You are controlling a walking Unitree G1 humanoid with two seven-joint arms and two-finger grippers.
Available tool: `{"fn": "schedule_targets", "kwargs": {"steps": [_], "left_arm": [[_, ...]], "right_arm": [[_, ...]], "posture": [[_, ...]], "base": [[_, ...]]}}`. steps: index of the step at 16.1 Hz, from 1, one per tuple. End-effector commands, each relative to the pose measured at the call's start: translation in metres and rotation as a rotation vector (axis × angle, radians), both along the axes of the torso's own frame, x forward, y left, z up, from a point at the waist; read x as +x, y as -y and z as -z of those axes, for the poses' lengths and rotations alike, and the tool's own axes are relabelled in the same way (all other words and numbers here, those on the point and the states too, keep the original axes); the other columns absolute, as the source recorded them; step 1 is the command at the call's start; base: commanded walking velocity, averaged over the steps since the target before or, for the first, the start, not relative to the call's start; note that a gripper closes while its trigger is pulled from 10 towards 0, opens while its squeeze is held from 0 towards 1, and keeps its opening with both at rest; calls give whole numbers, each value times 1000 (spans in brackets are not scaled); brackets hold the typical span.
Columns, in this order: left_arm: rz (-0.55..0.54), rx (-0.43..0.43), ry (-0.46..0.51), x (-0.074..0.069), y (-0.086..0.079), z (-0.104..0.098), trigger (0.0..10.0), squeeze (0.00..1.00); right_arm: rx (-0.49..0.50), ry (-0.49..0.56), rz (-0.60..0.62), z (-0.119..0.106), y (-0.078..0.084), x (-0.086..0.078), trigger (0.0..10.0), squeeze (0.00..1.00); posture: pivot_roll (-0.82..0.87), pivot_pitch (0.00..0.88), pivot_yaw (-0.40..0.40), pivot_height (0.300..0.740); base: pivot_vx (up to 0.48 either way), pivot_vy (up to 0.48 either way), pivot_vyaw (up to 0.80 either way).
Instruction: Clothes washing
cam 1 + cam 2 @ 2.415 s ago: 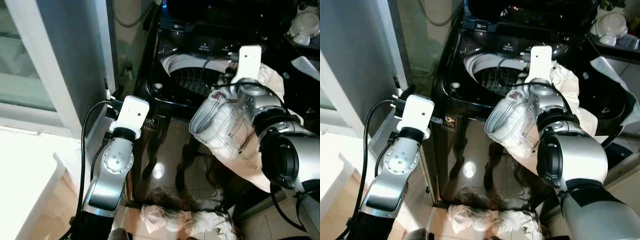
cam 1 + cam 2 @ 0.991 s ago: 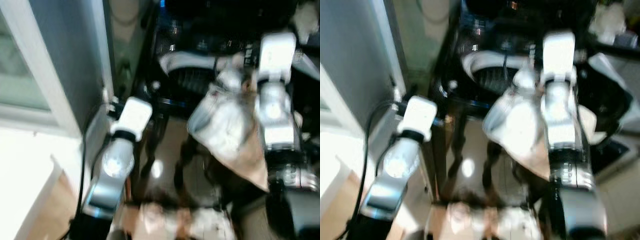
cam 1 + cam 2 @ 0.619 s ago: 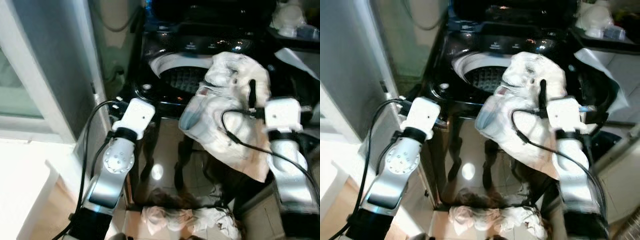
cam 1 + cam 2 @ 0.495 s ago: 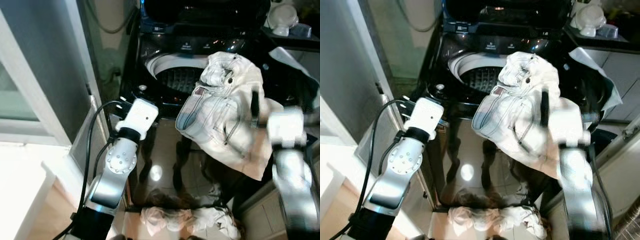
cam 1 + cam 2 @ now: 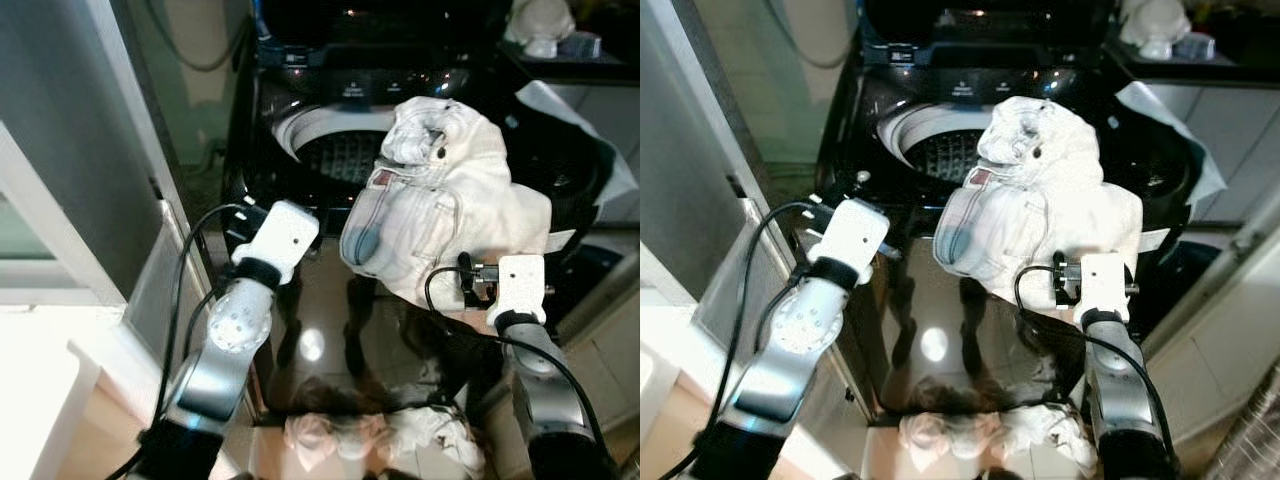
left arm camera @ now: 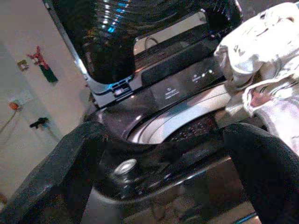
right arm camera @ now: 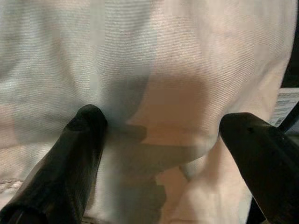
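**Garment released on washer rim; right hand withdrawn**

While the white jeans (image 5: pixel 445 205) lie heaped across the front right rim of the washing machine (image 5: pixel 300 150), at upper centre of the left eye view, the right hand (image 7: pixel 163 140) no longer grips them. A moment ago the right arm was raised over the machine with the jeans draped around it; it has now dropped to the lower right of the frame, below the hanging cloth. In the right wrist view both black fingers (image 7: pixel 79 154) stand spread wide apart, pointing at the pale fabric close in front, with nothing between them.

The upper part of the jeans rests on the rim beside the open drum (image 5: pixel 340 155); the waistband and lower part hang down over the glossy black front panel. The garment is therefore on the machine, not inside it.

The left hand (image 6: pixel 163 154) is held near the machine's front left corner, its fingers spread and empty, looking across at the drum and the raised lid (image 6: pixel 140 32).

More laundry (image 5: pixel 380 435) lies on the floor at lower centre of the frame, at the foot of the machine.

Assessment: the loading step is incomplete. The jeans probably need pushing or re-gripping to tip them into the drum; the overhanging weight could drag them off to the floor.
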State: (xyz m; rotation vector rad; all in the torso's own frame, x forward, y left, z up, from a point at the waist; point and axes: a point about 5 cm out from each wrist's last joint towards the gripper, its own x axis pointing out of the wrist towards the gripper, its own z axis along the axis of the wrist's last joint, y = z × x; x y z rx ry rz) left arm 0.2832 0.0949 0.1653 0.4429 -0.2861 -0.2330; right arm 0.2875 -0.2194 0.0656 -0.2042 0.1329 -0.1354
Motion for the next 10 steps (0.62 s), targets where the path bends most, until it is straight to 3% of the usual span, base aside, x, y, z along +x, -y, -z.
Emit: {"fn": "schedule_targets", "kwargs": {"steps": [1, 5, 6, 10], "left_arm": [[2, 10, -6, -3, -2, -1, 10000, 0], [-7, 21, -18, -10, -6, 0, 10000, 0], [-9, 26, -16, -10, -7, -1, 10000, 0], [-18, 32, -20, -12, -9, -2, 10000, 0]], "right_arm": [[21, -65, 41, 13, 4, -3, 10000, 0], [44, -106, 42, 23, -4, 5, 10000, 0], [56, -84, 31, 18, -9, 11, 0, 0], [76, -40, 0, 11, -17, 19, 0, 0]], "posture": [[-41, 83, 31, 740], [-4, 103, 34, 740], [5, 103, 33, 740], [7, 105, 29, 740]], "base": [[0, 0, 0], [0, 0, 0], [0, 0, 0], [0, 0, 0]]}}
